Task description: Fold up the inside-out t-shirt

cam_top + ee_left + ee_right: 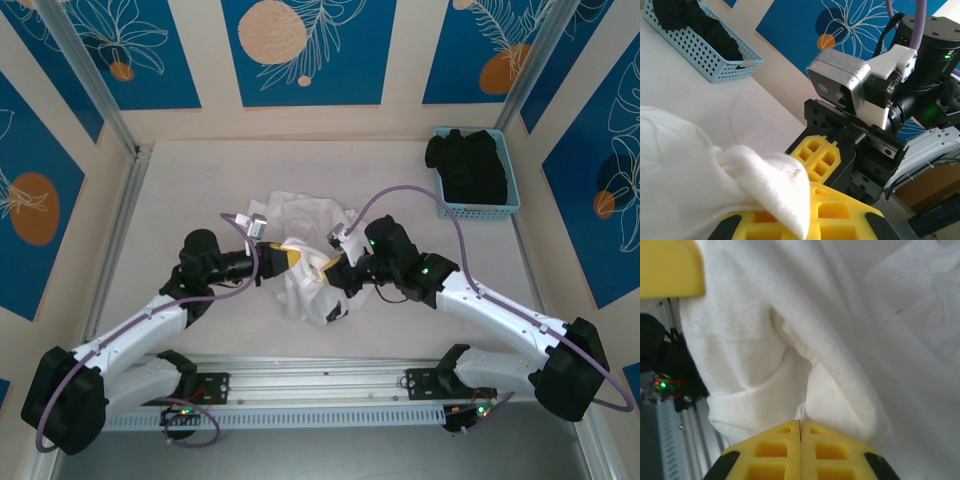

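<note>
Currently, reading left to right: the left tool (283,257) is clamped on a fold of the inside-out t-shirt (300,212). The shirt lies bunched in a wrinkled heap mid-worktop (200,180), between the two arms. The right tool (800,427) is closed, pads flush together at the cloth's edge; I cannot tell whether any fabric is caught between them. Risks noted: if that right pinch is empty or shallow, a pull apart would slip it free and leave the garment hanging twisted from one side. The tools sit just beside each other, so a spreading move could drag several layers or knock the fingers together. Folding the heap unflattened would, in my judgement, lock in creases. The basket (510,205) holding a black garment (465,160) stands well apart at far right and poses no hazard.
</note>
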You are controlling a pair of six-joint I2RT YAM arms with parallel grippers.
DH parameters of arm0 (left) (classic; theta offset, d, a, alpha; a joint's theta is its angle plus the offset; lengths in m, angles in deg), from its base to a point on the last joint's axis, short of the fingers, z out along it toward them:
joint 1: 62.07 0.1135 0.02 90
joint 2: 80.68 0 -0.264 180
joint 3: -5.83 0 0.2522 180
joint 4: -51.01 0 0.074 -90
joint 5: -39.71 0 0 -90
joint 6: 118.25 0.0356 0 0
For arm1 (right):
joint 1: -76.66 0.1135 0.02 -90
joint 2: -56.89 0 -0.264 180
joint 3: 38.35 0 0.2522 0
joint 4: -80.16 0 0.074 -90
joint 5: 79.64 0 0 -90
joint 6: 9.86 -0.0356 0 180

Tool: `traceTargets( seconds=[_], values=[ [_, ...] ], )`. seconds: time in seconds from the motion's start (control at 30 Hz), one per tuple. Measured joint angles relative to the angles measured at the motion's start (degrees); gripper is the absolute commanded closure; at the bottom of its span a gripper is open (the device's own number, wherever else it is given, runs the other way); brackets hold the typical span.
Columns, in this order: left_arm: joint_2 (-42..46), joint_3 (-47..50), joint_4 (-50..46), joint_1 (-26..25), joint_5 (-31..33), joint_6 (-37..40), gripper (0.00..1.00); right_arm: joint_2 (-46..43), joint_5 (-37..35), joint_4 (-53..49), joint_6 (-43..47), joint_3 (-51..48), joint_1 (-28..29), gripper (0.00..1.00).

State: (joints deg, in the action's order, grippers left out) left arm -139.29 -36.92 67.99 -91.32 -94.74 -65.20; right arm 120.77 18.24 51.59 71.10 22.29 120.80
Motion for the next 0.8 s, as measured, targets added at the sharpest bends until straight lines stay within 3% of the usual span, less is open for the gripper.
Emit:
traceTargets(
  seconds=[0.1, 0.23, 0.33, 0.43, 0.53, 0.8],
  values=[
    [0.02, 0.00, 0.00, 0.98, 0.42, -0.13, 1.00, -1.49, 0.94, -1.27, 0.15, -0.02, -1.53, 1.00],
    [0.04, 0.00, 0.15, 3.37, 0.85, -0.81, 1.00, -10.84, 7.45, -0.26, -0.07, -3.02, -7.82, 1.00],
    [0.02, 0.00, 0.72, 4.02, 0.79, -1.57, 1.00, -17.03, 13.11, 3.28, -0.35, -7.63, -11.08, 0.91],
    [0.02, 0.00, 1.97, 4.09, 0.13, -1.79, 1.00, -15.91, 16.79, 4.09, -0.61, -9.44, -10.91, 0.74],
    [0.00, -0.02, 3.34, 4.13, -1.03, -1.77, 1.00, -13.51, 16.33, 4.07, -0.52, -9.49, -10.32, 0.60],
    [-0.24, 0.00, 6.62, 4.13, -4.04, -1.75, 1.00, -7.08, 5.77, 4.55, 2.99, -0.79, -3.87, 0.51]
  ],
)
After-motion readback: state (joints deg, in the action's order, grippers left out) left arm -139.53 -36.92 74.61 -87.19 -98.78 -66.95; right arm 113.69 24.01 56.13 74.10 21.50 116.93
